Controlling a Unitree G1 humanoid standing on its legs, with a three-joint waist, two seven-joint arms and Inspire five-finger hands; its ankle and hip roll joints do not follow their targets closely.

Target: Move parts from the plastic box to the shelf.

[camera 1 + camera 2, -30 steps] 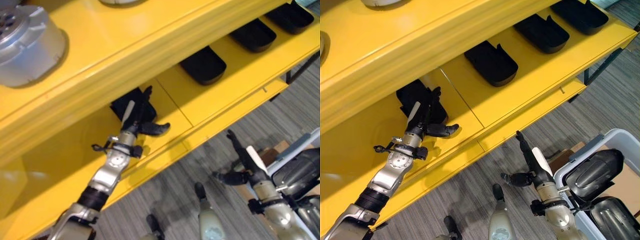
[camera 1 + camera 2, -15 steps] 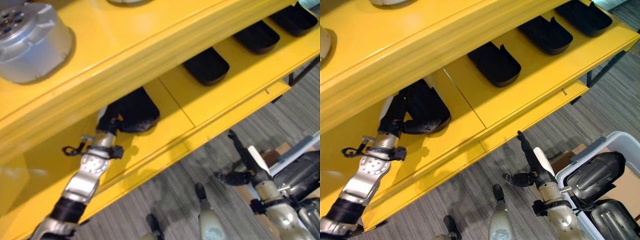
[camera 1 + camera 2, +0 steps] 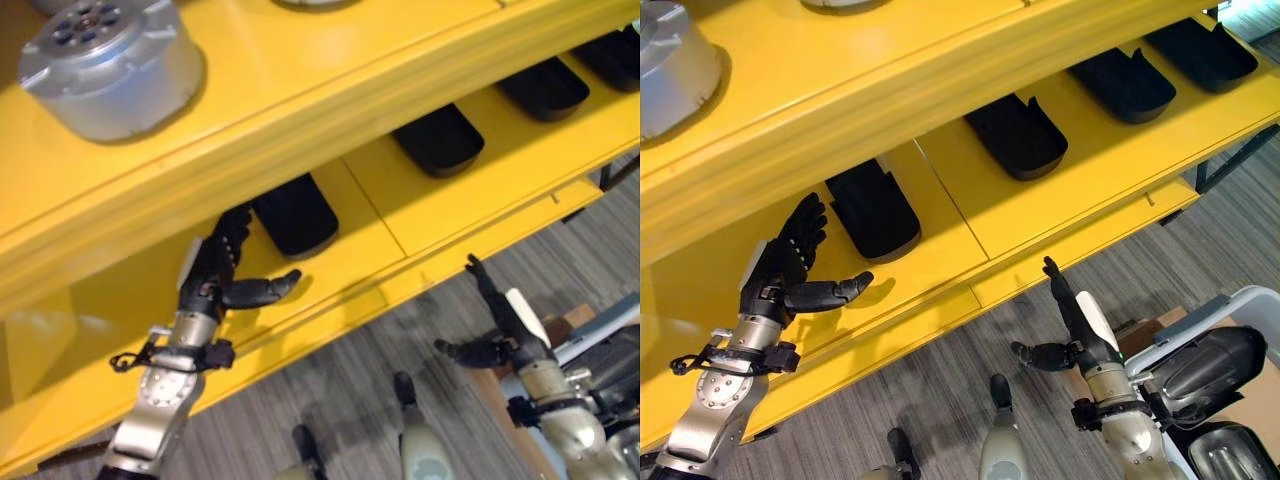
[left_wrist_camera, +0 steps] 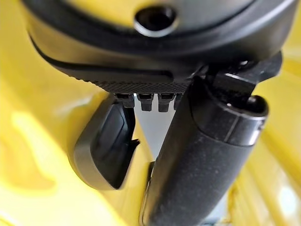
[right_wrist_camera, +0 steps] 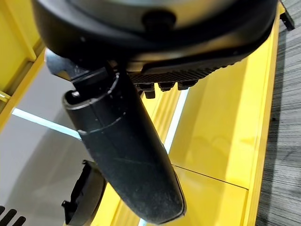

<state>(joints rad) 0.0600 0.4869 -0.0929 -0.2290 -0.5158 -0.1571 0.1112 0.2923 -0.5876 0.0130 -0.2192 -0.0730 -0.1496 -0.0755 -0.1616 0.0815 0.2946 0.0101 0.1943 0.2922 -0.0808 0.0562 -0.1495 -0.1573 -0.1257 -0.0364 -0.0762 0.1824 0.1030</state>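
Fingers of the left hand [image 3: 788, 262] were spread straight with the thumb jutting out sideways, holding nothing, raised over the yellow shelf [image 3: 940, 215] just beside the nearest black part [image 3: 875, 210]. That part lay flat on the lower shelf board, apart from the hand; in the left wrist view its rounded end [image 4: 106, 146] showed past the thumb, resting on the yellow surface. Further along the same board three more black parts sat in a row, well apart from each other: one [image 3: 1018, 135] past the board's seam, another [image 3: 1124, 82] beyond it, and the last [image 3: 1202, 53] near the far end.

On the upper board stood a round silver-grey metal part [image 3: 112, 65] (a ring of holes showed in its top face).

The right hand [image 3: 1072, 320] hung over the grey floor [image 3: 940, 400], in front of the shelf's edge, fingers extended and relaxed, thumb out to the side, empty. Beside that arm stood the plastic box [image 3: 1225, 315], pale-rimmed, with dark curved parts [image 3: 1210, 365] lying inside it.
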